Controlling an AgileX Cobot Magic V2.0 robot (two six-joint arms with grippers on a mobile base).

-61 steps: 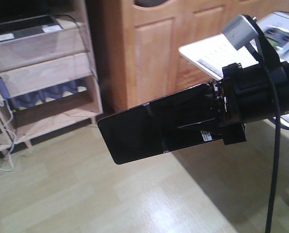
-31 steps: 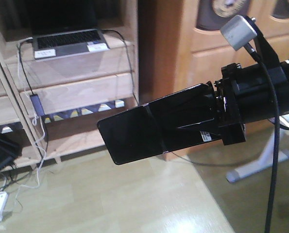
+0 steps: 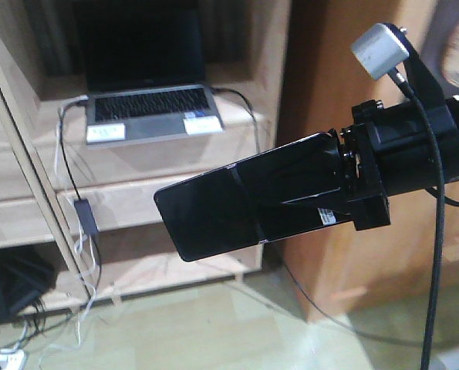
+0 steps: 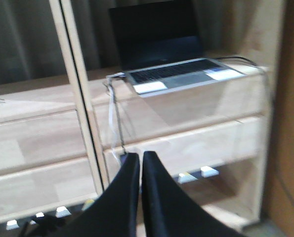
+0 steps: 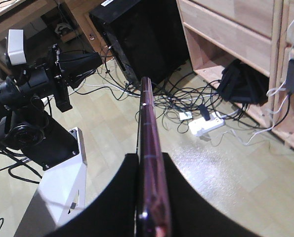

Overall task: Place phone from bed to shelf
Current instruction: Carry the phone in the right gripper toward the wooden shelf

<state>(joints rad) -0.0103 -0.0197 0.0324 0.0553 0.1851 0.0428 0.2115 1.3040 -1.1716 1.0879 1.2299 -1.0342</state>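
Right claw (image 5: 147,159): clamped on the phone (image 3: 214,210), one finger against each flat face, the white-sticker end inside the grip. The phone is held in the air, apart from the shelf (image 3: 28,220) and resting on nothing.

Front view: shows the phone broadside, with its glossy dark face and a faint line across the middle. It overlaps the front edges of the shelf's middle planks in the picture only. An open laptop (image 3: 148,116) sits on the upper plank, close to its front edge.

Right wrist view: shows the phone edge-on, with its pinkish rim. This view alone shows that it hangs over pale floor (image 5: 226,187), with tangled cables (image 5: 186,94) and a white power strip (image 5: 206,123) beyond its tip and the shelf well off to the side.

Left wrist view, blurred: here the left claw (image 4: 140,157) is seen, its fingers drawn together with a sliver between them and nothing held. It faces the shelf's upright and the laptop.
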